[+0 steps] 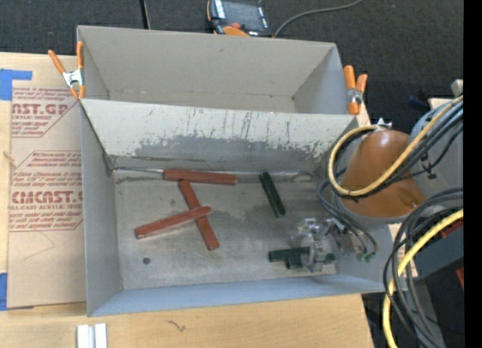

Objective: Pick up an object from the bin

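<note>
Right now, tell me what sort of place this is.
Probably a robotics lab's bin-picking cell: a grey metal bin holds loose red-brown sticks, and a cabled robot arm has its claw inside.

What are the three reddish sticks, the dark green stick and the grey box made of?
The three reddish-brown sticks look like matte plastic or painted wood: flat, straight-edged, evenly coloured, no shine. The dark green stick looks alike, perhaps plastic. The bin looks like grey sheet metal: thin flat walls, scuffed and streaked at the back.
</note>
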{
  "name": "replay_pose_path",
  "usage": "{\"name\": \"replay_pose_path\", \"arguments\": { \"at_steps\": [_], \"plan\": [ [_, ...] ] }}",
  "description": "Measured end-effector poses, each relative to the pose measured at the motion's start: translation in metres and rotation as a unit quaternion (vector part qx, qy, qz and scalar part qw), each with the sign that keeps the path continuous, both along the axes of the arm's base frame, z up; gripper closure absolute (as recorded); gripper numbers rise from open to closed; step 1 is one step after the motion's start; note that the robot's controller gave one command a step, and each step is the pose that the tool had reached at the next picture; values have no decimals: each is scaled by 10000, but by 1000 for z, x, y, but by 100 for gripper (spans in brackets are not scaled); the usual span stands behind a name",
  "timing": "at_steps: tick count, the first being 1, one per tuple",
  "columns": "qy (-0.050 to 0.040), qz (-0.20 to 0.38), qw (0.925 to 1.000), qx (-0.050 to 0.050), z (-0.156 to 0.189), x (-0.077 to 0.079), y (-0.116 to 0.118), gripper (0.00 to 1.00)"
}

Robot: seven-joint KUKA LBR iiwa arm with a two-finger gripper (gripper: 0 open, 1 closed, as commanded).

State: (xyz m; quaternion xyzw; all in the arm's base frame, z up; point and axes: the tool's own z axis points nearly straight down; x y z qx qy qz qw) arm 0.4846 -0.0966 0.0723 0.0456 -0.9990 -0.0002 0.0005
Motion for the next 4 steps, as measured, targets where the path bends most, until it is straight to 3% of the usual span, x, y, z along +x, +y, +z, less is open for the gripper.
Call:
{"name": "replay_pose_path", "arguments": {
  "at_steps": [1, 2, 3, 4],
  "plan": [
    [-60, 2473, 9689, -3, 1, 3, 3, 100],
    [-55, 2465, 9691, -2, -2, 3, 2, 0],
    [-18, 2463, 9692, 4, -2, 1, 2, 100],
    [-44, 3872, 9220, -19, 145, 48, -18, 100]
  ]
}}
